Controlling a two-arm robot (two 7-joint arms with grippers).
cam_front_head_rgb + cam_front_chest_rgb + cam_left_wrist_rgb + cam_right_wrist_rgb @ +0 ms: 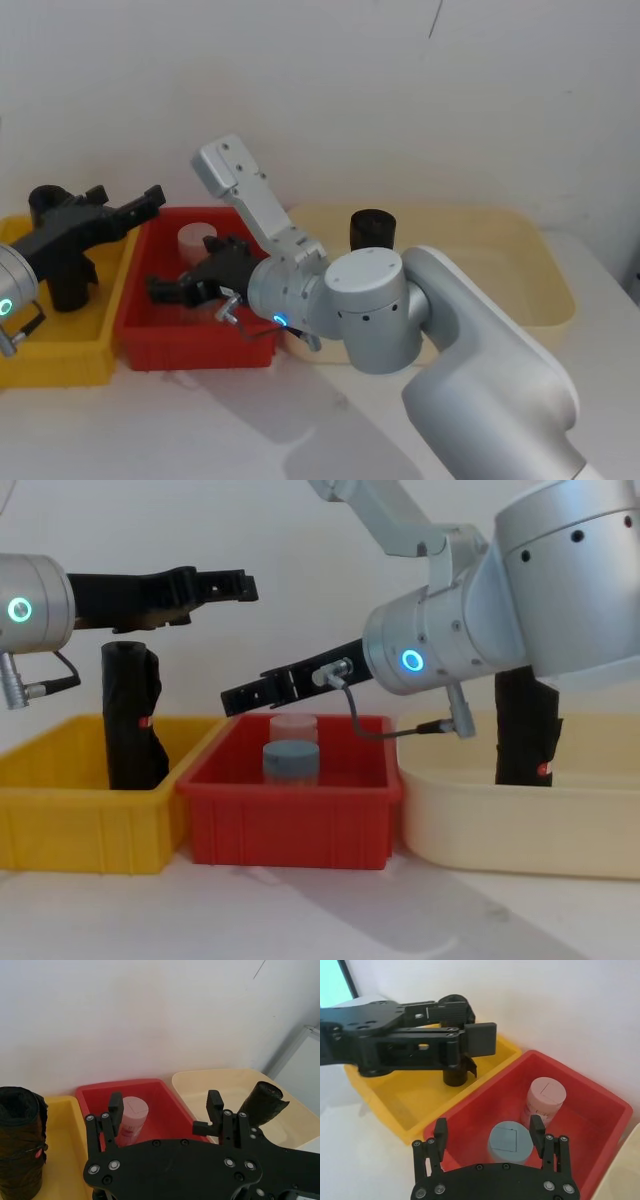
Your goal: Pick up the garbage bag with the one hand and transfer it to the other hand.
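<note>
Of two alike, the garbage bag (128,715) stood in the yellow bin (60,820) at nine o'clock beneath the spread left hand (235,585), its twin (525,730) at three o'clock half-hidden behind the arm (560,590) of the spread right hand (245,692).

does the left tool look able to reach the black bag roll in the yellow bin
Probably yes. The left tool hovers open just above the tall black rolled-plastic garbage bag, upright in the yellow plastic bin with its top uncovered. The right tool is apart, over the red plastic bin.
</note>
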